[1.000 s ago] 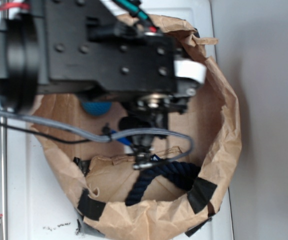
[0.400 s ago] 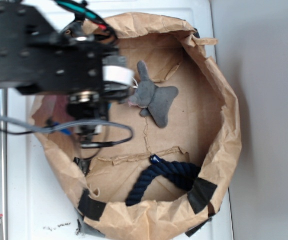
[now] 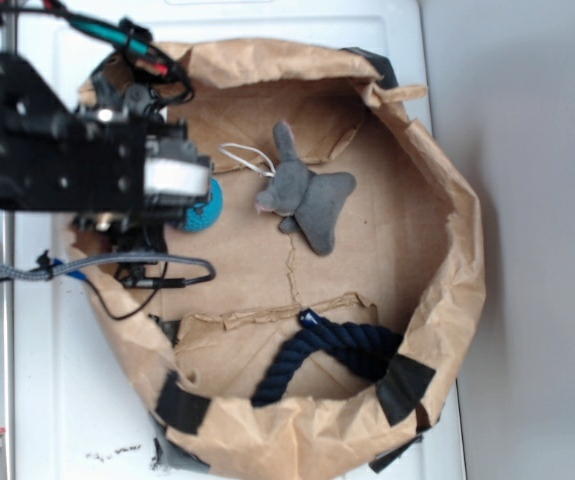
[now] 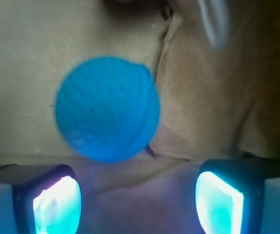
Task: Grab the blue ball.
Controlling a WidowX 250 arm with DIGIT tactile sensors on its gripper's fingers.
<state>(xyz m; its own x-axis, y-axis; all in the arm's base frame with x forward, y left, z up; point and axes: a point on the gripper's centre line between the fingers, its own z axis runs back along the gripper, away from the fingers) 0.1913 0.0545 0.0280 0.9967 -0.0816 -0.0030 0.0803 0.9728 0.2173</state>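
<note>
**Hand spread above the blue ball at the left of the paper bag**

On my wrist feed the hand (image 4: 137, 200) is spread wide: I see both fingertips (image 4: 57, 202) glowing at the bottom corners, with bare brown paper between them. The blue ball (image 4: 107, 108) sits beyond the gap, closer to the left fingertip than the right, and touches neither. Its dimpled surface is plain to see, and it rests on the paper floor against a crease.

On the exterior feed, the black arm (image 3: 57, 150) reaches in from the left and covers most of the ball (image 3: 205, 210); only a turquoise edge shows past the white band on the wrist. The ball lies inside the rolled-down paper bag (image 3: 457, 290), at its left side. Just to its right, apart from it, lies a grey plush toy (image 3: 307, 198) with a white loop of string. A thick navy rope (image 3: 327, 352) curls along the lower part of the bag, well apart from the ball. Grey and black cables (image 3: 137, 272) hang below the arm. The bag stands on a white desk (image 3: 57, 400).
</note>
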